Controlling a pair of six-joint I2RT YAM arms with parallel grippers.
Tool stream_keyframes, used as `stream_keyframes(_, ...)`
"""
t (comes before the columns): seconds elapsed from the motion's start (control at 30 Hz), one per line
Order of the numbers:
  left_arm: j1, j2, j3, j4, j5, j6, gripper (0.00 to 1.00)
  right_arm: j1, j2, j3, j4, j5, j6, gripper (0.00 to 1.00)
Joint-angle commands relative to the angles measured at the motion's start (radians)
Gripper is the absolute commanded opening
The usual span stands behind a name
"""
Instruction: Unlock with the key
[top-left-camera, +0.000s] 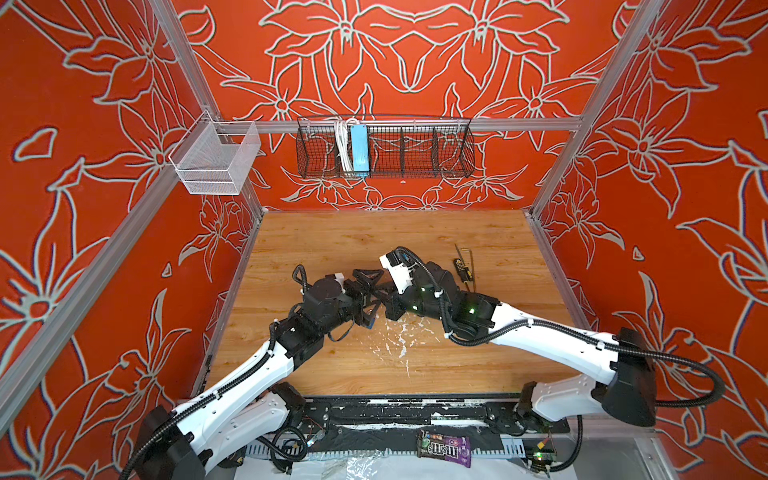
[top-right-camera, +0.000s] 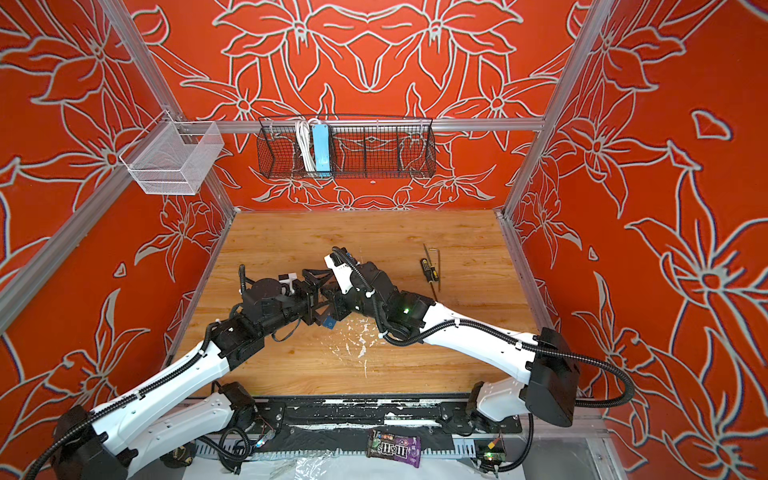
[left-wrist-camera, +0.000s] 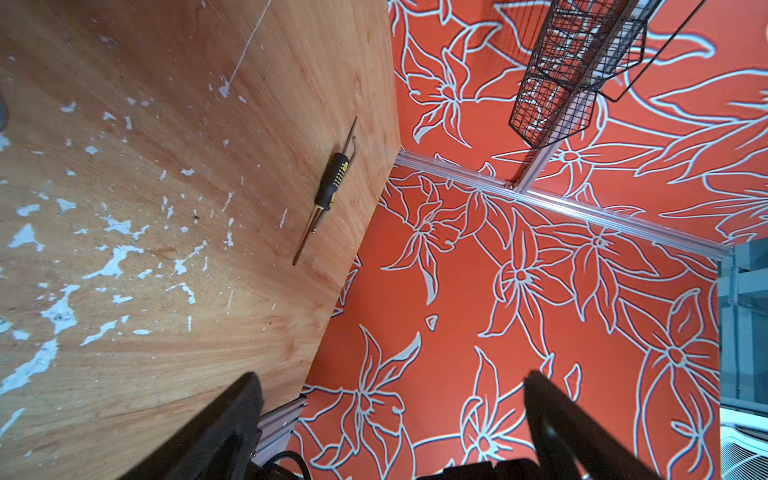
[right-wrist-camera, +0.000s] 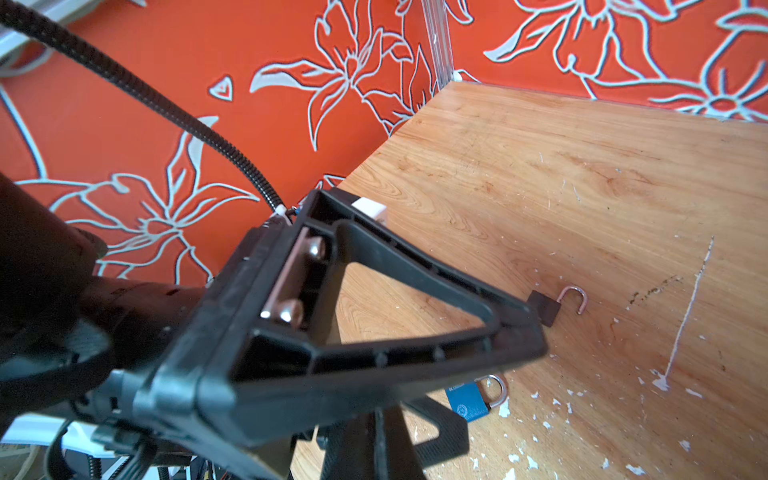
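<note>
A blue padlock (right-wrist-camera: 469, 401) with its silver shackle closed lies on the wooden table (right-wrist-camera: 582, 187), also visible as a blue patch (top-right-camera: 329, 323) under the two grippers. A dark padlock (right-wrist-camera: 547, 309) with an open, hooked shackle lies farther off, partly behind a left finger. My left gripper (top-left-camera: 374, 293) (left-wrist-camera: 390, 386) is open wide with my right gripper's tips between its fingers (left-wrist-camera: 232, 415). My right gripper (top-left-camera: 384, 297) (right-wrist-camera: 376, 419) is shut, its tips hidden behind the left finger (right-wrist-camera: 374, 291). The key shows in no view.
A black-and-yellow screwdriver (top-left-camera: 461, 268) and a hex key (top-left-camera: 471, 266) lie on the right of the table. White flecks (top-left-camera: 395, 336) mark the wood. A white mesh basket (top-left-camera: 216, 160) hangs on the left side rail and a black wire basket (top-left-camera: 386, 147) on the back rail. A candy bag (top-left-camera: 444, 449) lies in front.
</note>
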Motion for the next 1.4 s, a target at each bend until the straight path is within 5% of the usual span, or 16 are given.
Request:
stream_keyframes(0.0,-0.008,-0.014,-0.006,0.056,-0.047,-0.043,0.98,-0.005,0.006,-0.020,0.048,-0.025,0.014,0.00)
stream_keyframes(0.2,-0.008,-0.022,-0.005,0.056,-0.071,-0.052,1.00,-0.005,-0.012,-0.065,0.064,-0.028,0.029,0.00)
stream_keyframes(0.47,-0.008,-0.012,-0.010,0.067,-0.083,-0.066,0.87,-0.005,-0.047,-0.099,0.046,-0.003,0.028,0.00)
stream_keyframes(0.93,-0.008,-0.030,-0.013,0.005,-0.123,-0.072,0.59,-0.005,-0.097,-0.129,0.029,0.023,0.021,0.00)
stream_keyframes(1.2,-0.008,-0.045,-0.006,-0.052,-0.142,-0.062,0.30,-0.006,-0.112,-0.130,0.028,0.056,0.003,0.00)
stream_keyframes(1.37,-0.008,-0.031,0.001,-0.043,-0.129,-0.056,0.25,-0.006,-0.097,-0.110,0.020,0.057,-0.004,0.00)
